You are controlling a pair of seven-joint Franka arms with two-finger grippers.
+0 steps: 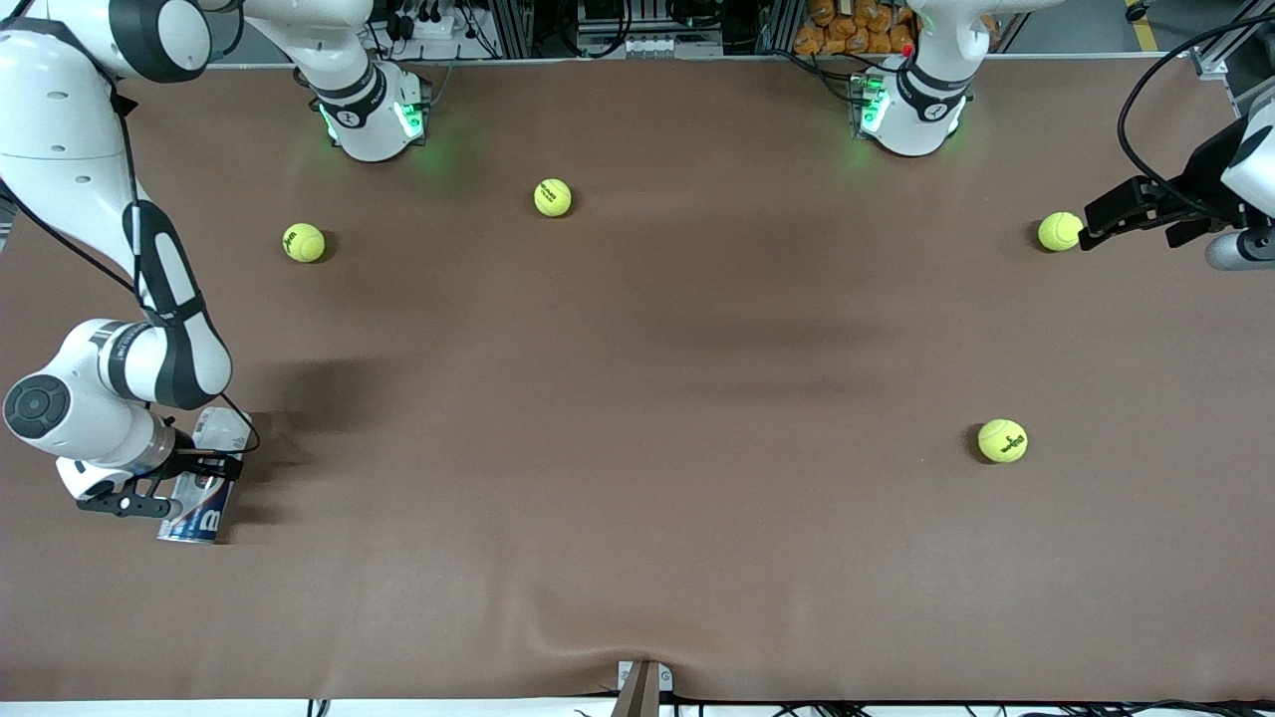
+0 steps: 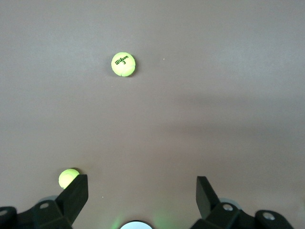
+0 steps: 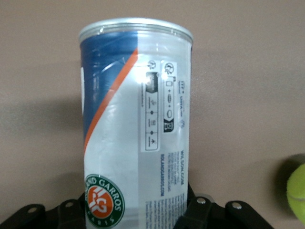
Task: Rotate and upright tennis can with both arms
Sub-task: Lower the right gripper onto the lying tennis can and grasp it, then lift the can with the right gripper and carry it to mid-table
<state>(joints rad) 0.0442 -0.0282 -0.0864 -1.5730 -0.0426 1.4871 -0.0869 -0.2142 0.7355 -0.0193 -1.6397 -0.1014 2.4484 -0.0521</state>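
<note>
The tennis can (image 1: 199,508) has a clear body, a white and dark-blue label and a silver rim. It lies low at the right arm's end of the table, lengthwise toward the front camera. My right gripper (image 1: 204,483) is shut on it across its middle. The right wrist view shows the can (image 3: 136,119) between the black fingers (image 3: 202,212), with an orange stripe and a round green logo. My left gripper (image 1: 1088,227) waits open and empty at the left arm's end, beside a tennis ball (image 1: 1059,231). The left wrist view shows its fingers (image 2: 76,191) wide apart over the table.
Several yellow-green tennis balls lie on the brown table (image 1: 637,398): one (image 1: 304,242) and another (image 1: 553,197) near the right arm's base, and one (image 1: 1002,440) nearer the front camera. The left wrist view shows two balls (image 2: 123,64) (image 2: 68,177). The right wrist view shows one (image 3: 298,191).
</note>
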